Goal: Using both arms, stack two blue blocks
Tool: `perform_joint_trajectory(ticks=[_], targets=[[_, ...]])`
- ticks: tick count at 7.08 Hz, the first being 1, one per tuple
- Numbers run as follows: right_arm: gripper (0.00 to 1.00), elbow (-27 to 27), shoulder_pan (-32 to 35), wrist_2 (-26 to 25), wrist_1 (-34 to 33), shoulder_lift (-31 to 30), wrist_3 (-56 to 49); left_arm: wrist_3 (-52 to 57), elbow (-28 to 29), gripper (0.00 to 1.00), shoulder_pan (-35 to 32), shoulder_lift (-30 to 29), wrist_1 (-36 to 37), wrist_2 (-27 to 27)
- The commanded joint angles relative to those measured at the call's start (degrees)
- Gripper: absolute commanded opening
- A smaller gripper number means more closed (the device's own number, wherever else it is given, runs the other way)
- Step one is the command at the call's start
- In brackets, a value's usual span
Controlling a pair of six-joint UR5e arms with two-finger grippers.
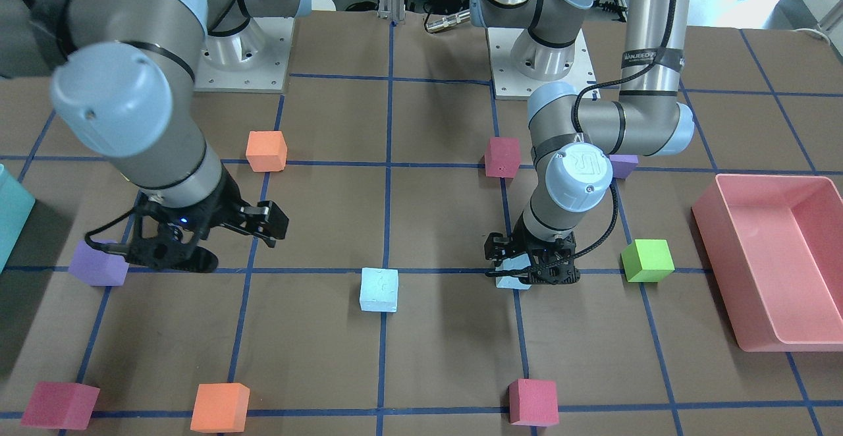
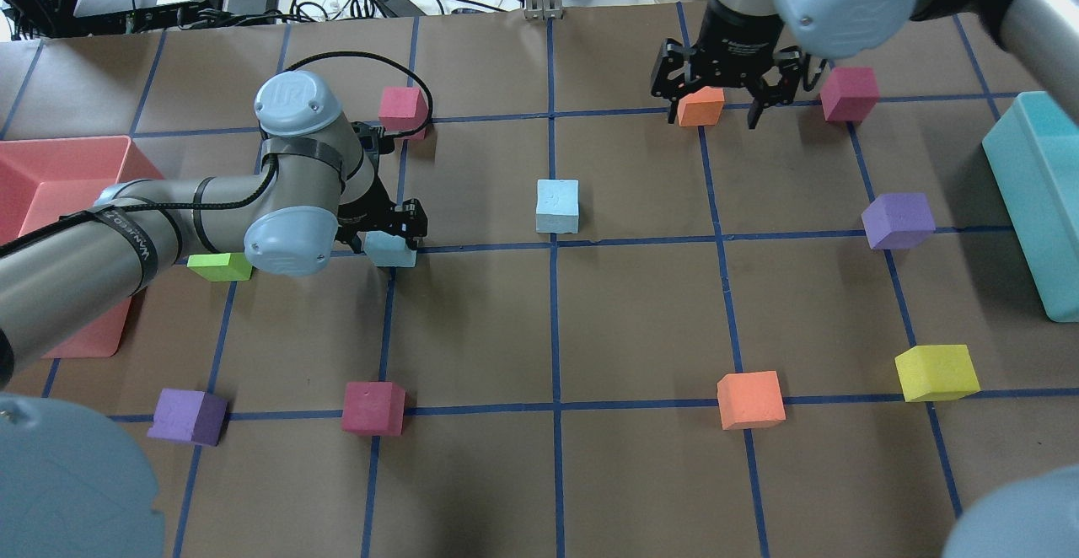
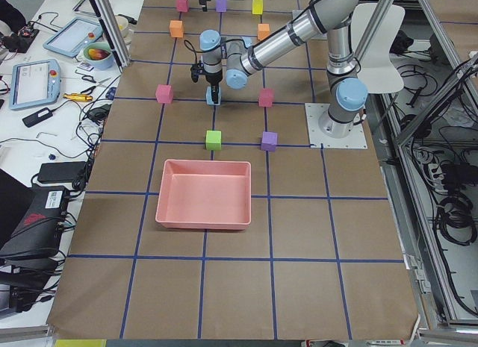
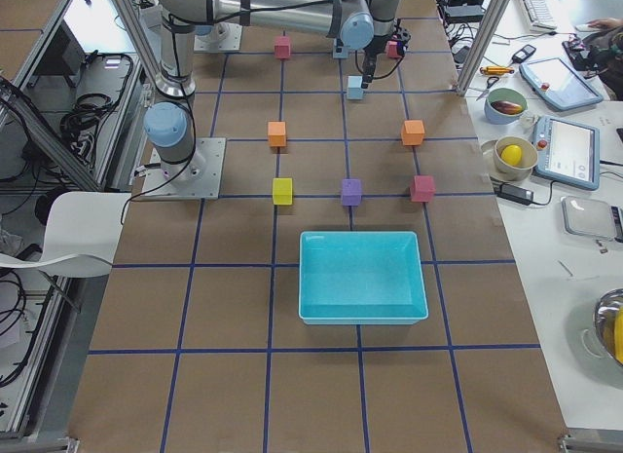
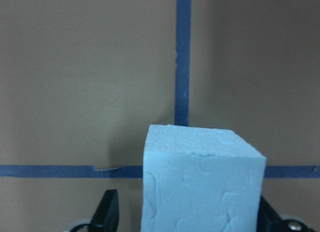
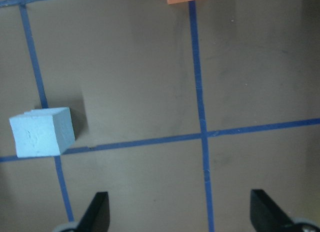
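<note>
Bracketing one block [image 2: 392, 254] with the left gripper's [image 2: 390, 240] jaws, down on the counter [image 2: 641, 305], to the robot's left of the second block [image 2: 557, 206] and well apart from it. Hanging the right gripper [image 2: 715, 118] above the counter, to the robot's right of that second block. Flanking both with the left bin [image 2: 50, 166] and the right bin [image 2: 1033, 195] at the counter's ends.
</note>
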Motion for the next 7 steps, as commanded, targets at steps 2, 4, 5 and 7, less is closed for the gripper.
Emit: perform_joint_trajectory(ticks=[2,4,5,7], targets=[[1.00,12.1,-3.7,-2.4,1.3,-14.6,-7.6,0.0,0.2,0.49,0.0,-0.5,1.4,-0.4],[1.00,13.8,-3.7,-2.6,2.3,-18.6,-7.4,-2.0,2.6,0.49,-0.7,-0.1,2.0,-0.9],[1.00,13.5,-3.4,-2.6,2.3,-18.6,-7.4,-4.3,7.3,0.49,-2.0,-0.1,0.8,-2.7],[1.00,12.4,-3.6,-2.4,2.3,-19.4,-8.1,-5.5,18.8,0.49,-6.4,-1.4,-12.9,-2.9]])
